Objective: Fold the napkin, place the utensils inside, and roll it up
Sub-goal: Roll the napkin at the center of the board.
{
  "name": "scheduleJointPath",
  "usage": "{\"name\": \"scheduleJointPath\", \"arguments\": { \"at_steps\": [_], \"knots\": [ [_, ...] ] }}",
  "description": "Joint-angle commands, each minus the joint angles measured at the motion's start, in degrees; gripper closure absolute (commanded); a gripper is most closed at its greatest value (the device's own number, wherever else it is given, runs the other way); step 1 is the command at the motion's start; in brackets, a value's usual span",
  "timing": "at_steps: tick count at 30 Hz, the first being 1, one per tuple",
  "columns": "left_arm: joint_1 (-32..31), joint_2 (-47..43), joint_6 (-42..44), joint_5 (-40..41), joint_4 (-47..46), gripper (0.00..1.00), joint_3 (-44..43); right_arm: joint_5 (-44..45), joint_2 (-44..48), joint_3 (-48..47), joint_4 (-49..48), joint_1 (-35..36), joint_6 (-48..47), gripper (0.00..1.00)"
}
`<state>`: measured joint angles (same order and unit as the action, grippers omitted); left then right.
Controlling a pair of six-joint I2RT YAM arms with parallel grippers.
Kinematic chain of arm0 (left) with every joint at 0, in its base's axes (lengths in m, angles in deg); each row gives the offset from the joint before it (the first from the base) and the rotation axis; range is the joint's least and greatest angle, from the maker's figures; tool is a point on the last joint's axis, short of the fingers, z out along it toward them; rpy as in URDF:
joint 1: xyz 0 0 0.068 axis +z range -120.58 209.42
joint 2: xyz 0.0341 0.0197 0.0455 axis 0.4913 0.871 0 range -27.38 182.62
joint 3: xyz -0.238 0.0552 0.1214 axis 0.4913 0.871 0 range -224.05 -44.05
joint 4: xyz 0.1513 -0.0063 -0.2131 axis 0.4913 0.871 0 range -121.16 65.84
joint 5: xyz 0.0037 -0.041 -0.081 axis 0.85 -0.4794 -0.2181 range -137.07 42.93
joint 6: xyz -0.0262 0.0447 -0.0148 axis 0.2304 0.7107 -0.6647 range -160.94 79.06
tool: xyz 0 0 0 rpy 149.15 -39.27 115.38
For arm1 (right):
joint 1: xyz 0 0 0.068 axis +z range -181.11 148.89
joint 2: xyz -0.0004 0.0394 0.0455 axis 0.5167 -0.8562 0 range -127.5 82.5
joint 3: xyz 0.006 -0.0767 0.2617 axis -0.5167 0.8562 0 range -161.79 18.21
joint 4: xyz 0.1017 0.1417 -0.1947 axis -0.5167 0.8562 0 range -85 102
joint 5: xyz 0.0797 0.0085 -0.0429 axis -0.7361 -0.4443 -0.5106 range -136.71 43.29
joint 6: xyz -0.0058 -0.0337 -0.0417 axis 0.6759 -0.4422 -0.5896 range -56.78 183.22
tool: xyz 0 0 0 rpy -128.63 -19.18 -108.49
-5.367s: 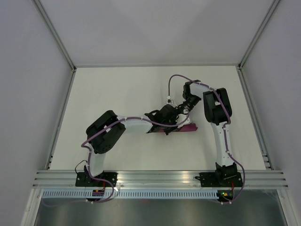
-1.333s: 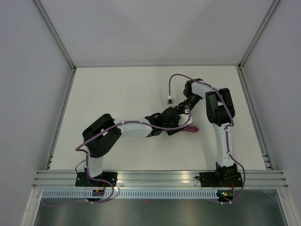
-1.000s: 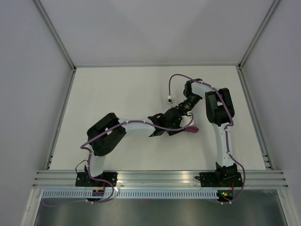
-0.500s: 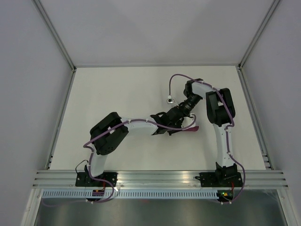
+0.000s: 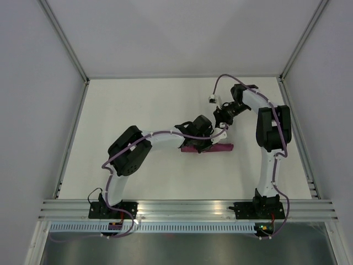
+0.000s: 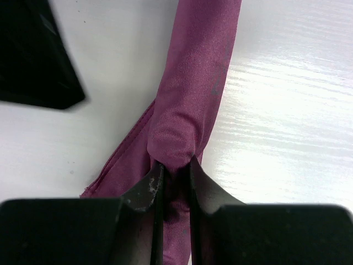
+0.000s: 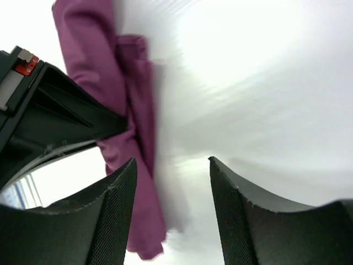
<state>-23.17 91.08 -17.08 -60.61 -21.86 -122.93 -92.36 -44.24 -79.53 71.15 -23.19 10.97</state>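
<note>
Loosely rolled, the dark plum-magenta cloth napkin (image 6: 193,94) lies as a slim tube on the white table (image 5: 143,105), right of centre. My left claw (image 6: 175,168) pinches it near the middle, jaws nearly closed on a bunched fold; my right claw (image 7: 172,163) hangs wide open nearby, holding nothing. The fabric looks thin, soft and light, likely to unroll if tugged, so I judge the roll's firmer middle the safest hold. No silvery utensils show; perhaps they are wrapped inside.
</note>
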Motion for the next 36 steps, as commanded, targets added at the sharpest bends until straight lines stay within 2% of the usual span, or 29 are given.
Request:
{"name": "scheduleJointPath", "arguments": {
  "at_steps": [1, 6, 9, 19, 26, 30, 36],
  "knots": [
    [2.1, 4.2, -4.1, -6.3, 7.5, 0.98, -2.1, -5.9, 5.4, 0.4, -8.4, -4.0, 7.4, 0.39],
    [5.6, 7.7, -5.8, -13.3, 15.5, 0.98, -7.9, -8.4, 9.6, 2.1, -10.2, -9.8, 7.0, 0.38],
    [7.6, 10.5, -6.6, -19.1, 20.9, 0.97, -12.6, -7.6, 14.2, 7.3, -13.7, -10.9, 4.9, 0.38],
    [12.3, 19.9, -8.3, -30.9, 33.7, 0.96, -26.6, -1.9, 35.0, 35.2, -31.1, -9.1, -4.2, 0.36],
    [13.3, 25.9, -8.7, -35.3, 42.5, 0.96, -36.6, 11.5, 46.3, 50.5, -44.3, 4.1, -6.3, 0.30],
    [13.3, 27.8, -8.8, -36.6, 44.8, 0.95, -39.5, 16.7, 46.8, 54.4, -49.7, 9.8, -6.6, 0.29],
    [13.5, 29.6, -8.8, -38.1, 47.6, 0.95, -42.6, 22.0, 44.3, 55.4, -53.0, 15.5, -7.3, 0.29]
  ]
}}
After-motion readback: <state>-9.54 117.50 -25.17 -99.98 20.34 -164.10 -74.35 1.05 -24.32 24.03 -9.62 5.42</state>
